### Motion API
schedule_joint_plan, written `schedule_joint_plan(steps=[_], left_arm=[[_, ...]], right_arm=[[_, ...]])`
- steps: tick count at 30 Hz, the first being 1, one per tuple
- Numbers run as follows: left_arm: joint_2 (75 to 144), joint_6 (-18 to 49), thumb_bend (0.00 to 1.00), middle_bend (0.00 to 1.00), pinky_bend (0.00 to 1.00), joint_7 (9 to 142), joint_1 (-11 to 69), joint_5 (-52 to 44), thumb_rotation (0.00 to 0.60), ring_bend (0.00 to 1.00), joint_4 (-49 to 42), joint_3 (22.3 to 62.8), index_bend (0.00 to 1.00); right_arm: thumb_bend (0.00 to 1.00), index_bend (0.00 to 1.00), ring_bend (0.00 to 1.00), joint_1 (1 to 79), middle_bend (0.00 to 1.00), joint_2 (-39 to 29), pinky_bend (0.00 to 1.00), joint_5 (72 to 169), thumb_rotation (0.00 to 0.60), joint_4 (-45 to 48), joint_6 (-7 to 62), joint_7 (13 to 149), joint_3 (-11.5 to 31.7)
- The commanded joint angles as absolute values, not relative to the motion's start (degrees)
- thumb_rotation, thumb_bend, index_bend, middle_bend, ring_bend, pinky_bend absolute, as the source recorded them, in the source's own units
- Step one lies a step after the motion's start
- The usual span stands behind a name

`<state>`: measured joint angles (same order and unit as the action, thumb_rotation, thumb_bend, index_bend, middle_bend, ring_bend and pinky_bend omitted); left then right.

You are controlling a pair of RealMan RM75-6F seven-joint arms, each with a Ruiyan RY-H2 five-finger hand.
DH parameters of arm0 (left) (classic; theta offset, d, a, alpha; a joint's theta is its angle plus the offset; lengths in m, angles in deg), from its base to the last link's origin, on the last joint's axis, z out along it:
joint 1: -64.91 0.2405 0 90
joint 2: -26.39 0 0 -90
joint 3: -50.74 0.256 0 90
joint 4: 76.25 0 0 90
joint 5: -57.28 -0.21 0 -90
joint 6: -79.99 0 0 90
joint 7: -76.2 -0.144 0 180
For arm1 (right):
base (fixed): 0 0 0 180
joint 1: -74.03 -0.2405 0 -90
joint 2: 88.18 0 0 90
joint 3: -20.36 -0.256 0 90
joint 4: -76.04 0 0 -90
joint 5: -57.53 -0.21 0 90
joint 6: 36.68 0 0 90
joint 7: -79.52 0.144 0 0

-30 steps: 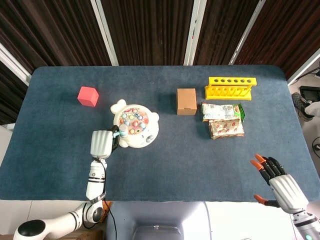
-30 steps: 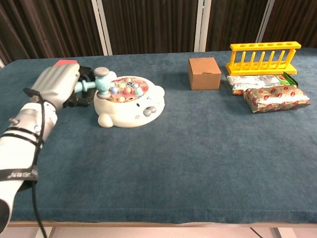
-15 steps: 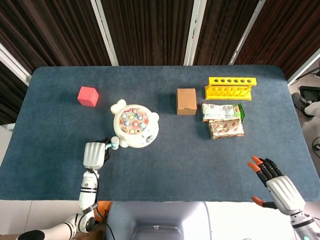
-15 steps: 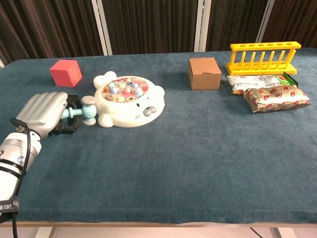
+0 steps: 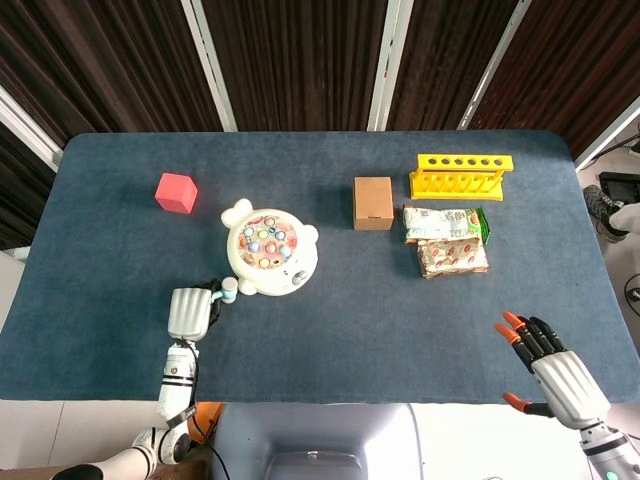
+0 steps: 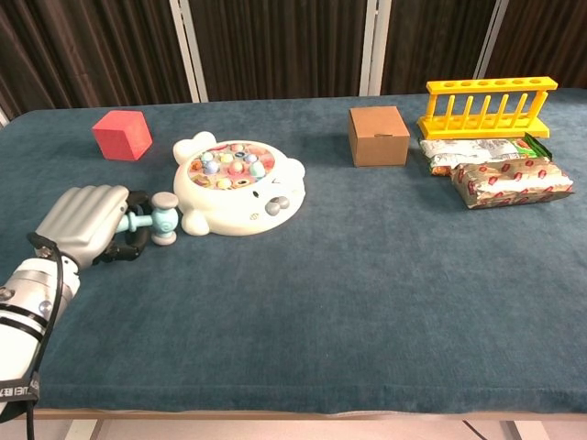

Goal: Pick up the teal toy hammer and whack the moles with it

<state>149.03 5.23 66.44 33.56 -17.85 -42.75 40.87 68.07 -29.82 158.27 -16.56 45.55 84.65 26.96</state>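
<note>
Now we see our left robot hand (image 6: 84, 220) gripping the teal toy hammer (image 6: 156, 220) low beside the mole toy (image 6: 240, 188); right robot hand (image 5: 555, 370) spread wide, holding nothing; red cube (image 6: 121, 135) behind.

From my station the table (image 6: 385, 302) reads as a matt, napped blue cloth, slightly fuzzy. The mole game (image 6: 240, 188) is smooth, glossy white plastic with shiny coloured buttons, and the teal toy hammer (image 6: 156, 219) has the same moulded plastic look. My left hand (image 6: 87, 222) shows a dull grey, satin shell. The box (image 6: 378, 135) looks like plain matt cardboard. The snack packets (image 6: 495, 170) are crinkled, shiny foil wrappers. The yellow rack (image 6: 486, 108) is glossy plastic.
</note>
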Motion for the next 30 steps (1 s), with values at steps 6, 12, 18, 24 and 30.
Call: schedule_joint_plan(steps=[6, 12, 18, 24, 30], left_arm=[[148.09, 7.32, 0.66, 0.59, 0.54, 65.76, 34.37, -18.59, 0.600, 0.54, -42.50, 42.22, 0.59], [146.02, 8.69, 0.60, 0.36, 0.31, 64.03, 35.21, -18.67, 0.600, 0.28, -40.69, 42.43, 0.35], [144.18, 9.97, 0.59, 0.32, 0.27, 63.55, 35.61, -18.15, 0.600, 0.25, -37.18, 41.79, 0.28], [139.69, 14.11, 0.57, 0.31, 0.27, 64.25, 35.44, -15.55, 0.600, 0.24, -26.35, 39.68, 0.28], [129.76, 26.75, 0.54, 0.29, 0.26, 62.47, 34.92, -3.07, 0.586, 0.22, -7.05, 34.51, 0.25]], right_arm=[[0.31, 0.00, 0.00, 68.34, 0.00, -29.92, 0.00, 158.02, 0.600, -16.63, 46.29, 85.05, 26.74], [0.31, 0.00, 0.00, 68.19, 0.00, -29.78, 0.00, 158.45, 0.600, -16.58, 45.80, 84.66, 27.04], [0.31, 0.00, 0.00, 68.23, 0.00, -29.71, 0.00, 158.22, 0.600, -16.67, 45.80, 84.44, 26.96], [0.31, 0.00, 0.00, 68.23, 0.00, -29.65, 0.00, 158.07, 0.600, -16.72, 45.73, 84.21, 26.90], [0.31, 0.00, 0.00, 68.13, 0.00, -29.72, 0.00, 158.12, 0.600, -16.69, 45.57, 84.28, 26.96]])
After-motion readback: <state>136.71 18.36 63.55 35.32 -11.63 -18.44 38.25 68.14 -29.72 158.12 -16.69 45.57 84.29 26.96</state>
